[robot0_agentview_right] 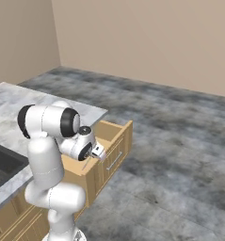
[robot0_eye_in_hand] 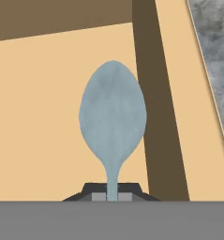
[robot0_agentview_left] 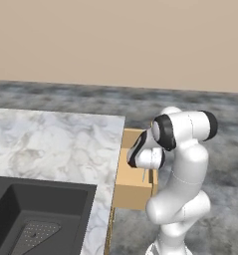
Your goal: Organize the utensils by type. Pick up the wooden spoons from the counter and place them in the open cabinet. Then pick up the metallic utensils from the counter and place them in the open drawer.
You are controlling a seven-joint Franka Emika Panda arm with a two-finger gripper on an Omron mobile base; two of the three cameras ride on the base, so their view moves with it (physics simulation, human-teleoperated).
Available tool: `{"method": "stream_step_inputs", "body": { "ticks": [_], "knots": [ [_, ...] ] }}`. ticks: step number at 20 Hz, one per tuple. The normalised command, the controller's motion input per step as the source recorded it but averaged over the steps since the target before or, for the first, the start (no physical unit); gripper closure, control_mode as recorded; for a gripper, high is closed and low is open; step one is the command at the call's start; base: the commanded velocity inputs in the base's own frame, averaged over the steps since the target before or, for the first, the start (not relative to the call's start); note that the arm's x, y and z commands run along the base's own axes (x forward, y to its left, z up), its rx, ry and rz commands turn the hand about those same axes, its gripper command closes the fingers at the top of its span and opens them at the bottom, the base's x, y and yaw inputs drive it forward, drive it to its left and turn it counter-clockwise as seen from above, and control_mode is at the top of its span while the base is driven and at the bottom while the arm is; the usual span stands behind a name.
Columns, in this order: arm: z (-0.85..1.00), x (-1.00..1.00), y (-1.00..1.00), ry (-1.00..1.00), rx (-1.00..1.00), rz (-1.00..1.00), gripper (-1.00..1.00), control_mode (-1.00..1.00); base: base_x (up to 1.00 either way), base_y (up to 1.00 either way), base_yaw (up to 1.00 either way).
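The gripper (robot0_eye_in_hand: 112, 197) is clamped tight on the handle of the bluish metal spoon (robot0_eye_in_hand: 112, 117), whose bowl hangs straight out beyond the fingertips. Right under it sits the open drawer (robot0_eye_in_hand: 43, 122), tan floor below the spoon, front wall just off to one side. The counter (robot0_agentview_left: 56, 144) lies beside the arm.

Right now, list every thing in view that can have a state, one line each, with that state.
end effector: shut on the bluish metal spoon, poised over the open drawer.
bluish metal spoon: held by its handle, bowl pointing down into the drawer, not yet released.
open drawer: pulled out from the counter, bare bottom where it shows.
sink: dry, nothing in it but its drain plate.
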Motion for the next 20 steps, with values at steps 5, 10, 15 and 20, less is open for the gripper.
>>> {"method": "stream_step_inputs", "body": {
  "ticks": [5,10,15,20],
  "knots": [
    [-0.11,0.22,-0.02,0.0,-0.02,0.04,1.0,-1.0,0.0,0.0,0.0],
    [-0.12,0.24,-0.03,0.01,-0.04,0.04,1.0,-1.0,0.0,0.0,0.0],
    [-0.25,0.03,-0.23,0.0,-0.07,0.03,1.0,-1.0,0.0,0.0,0.0],
    [-0.32,0.0,-0.36,0.0,-0.02,0.01,1.0,-1.0,0.0,0.0,0.0]
  ]
}}
